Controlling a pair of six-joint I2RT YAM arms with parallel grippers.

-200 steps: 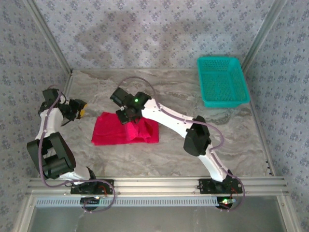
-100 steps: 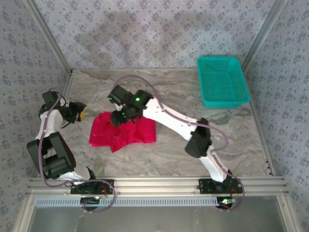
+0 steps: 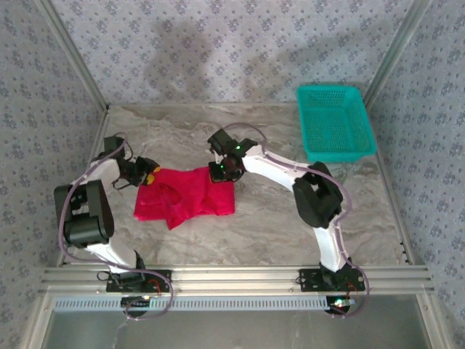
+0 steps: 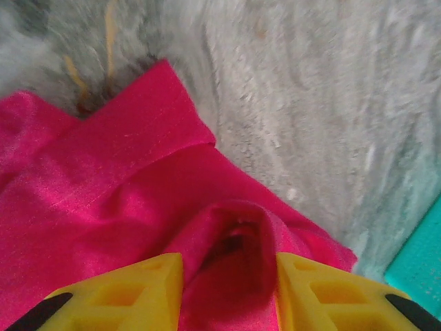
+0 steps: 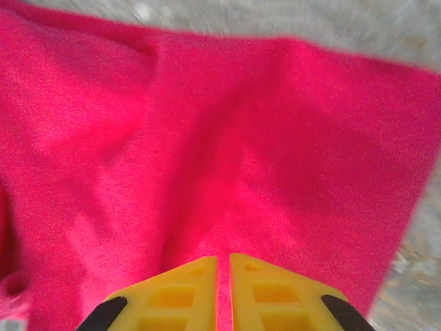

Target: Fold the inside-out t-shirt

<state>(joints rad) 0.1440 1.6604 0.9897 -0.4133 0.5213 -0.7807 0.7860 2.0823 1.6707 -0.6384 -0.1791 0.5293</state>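
Bright, even light, softish overhead shot
Wrist views are smeary, t-shirt [image 5: 227, 138] motion-blurred up close; faint shadow on the back wall [image 3: 182, 43].

The left arm [image 3: 86, 218] rose from its base, doubled back at the elbow, and sent its forearm to the right, ending in the left gripper [image 3: 145, 177]. In the left wrist view its yellow fingers [image 4: 131, 293] stood a little way apart, with a raised fold of the t-shirt [image 4: 103, 172] between them. The right arm [image 3: 320, 203] climbed from its base to a bent elbow, then stretched left, the right gripper [image 3: 220, 173] pointing down. Its fingers [image 5: 172, 293] were almost together, with a thin sliver of cloth visible between them.
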